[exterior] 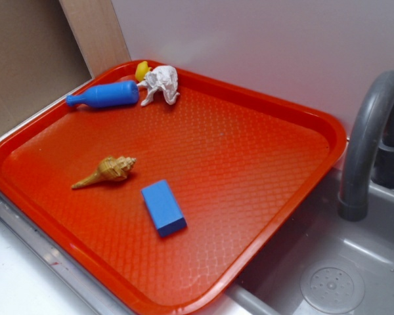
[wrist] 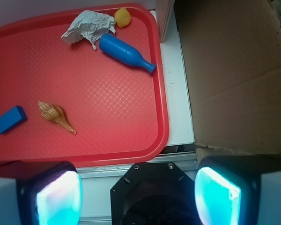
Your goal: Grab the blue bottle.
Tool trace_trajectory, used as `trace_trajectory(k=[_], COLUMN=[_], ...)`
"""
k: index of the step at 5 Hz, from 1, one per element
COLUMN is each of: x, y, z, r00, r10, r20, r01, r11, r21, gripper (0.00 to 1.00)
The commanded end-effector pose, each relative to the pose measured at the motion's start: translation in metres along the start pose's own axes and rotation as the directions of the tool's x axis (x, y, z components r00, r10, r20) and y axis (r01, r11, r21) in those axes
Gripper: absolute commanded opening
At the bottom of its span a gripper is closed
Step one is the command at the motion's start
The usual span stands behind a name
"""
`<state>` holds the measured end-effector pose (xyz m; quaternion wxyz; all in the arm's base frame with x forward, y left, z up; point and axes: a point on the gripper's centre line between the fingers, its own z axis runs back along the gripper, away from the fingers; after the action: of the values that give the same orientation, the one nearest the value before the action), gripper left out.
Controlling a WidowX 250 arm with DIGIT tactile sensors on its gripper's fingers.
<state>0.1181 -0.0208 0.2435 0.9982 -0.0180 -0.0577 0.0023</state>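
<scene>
Progress: nothing is done yet. The blue bottle (exterior: pixel 107 95) is untouched, lying on its side at the far-left corner of the red tray (exterior: pixel 249 197), with the neck pointed left toward the tray rim and the base just beside a crumpled white paper wad (exterior: pixel 160 84). The gripper (wrist: pixel 138 192) is seen only in the wrist view, with its pads spread wide and nothing between them, held back over the bench edge, well apart from the bottle. Approach, descent and closure are all judged to be left.

Materials: the bottle is smooth, glossy solid-blue plastic with a rounded body, narrow neck and flared mouth. The tray surface is embossed with a diamond texture. A ribbed tan seashell (exterior: pixel 106 171) and a flat blue block (exterior: pixel 163 207) are placed nearer, and a small yellow object (exterior: pixel 142 70) is partly hidden behind the paper.
</scene>
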Motion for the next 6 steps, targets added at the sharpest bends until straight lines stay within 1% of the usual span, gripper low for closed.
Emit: trace_trajectory(k=[1, 2, 3, 4, 5, 6], x=[0.000, 0.036, 0.070, 0.103, 0.138, 0.153], y=[0.000, 0.002, -0.011, -0.025, -0.039, -0.047], z=[0.000, -0.029, -0.051, -0.086, -0.130, -0.163], r00=[1.000, 0.968, 0.873, 0.780, 0.670, 0.610], r10=[0.000, -0.250, -0.474, -0.611, -0.733, -0.790], r20=[0.000, 0.025, 0.111, 0.133, 0.121, 0.057], r01=[0.000, 0.250, 0.477, 0.617, 0.740, 0.792], r11=[1.000, 0.968, 0.879, 0.787, 0.672, 0.608], r21=[0.000, 0.009, 0.002, -0.005, -0.026, -0.048], gripper=[1.00, 1.00, 1.00, 1.00, 1.00, 1.00])
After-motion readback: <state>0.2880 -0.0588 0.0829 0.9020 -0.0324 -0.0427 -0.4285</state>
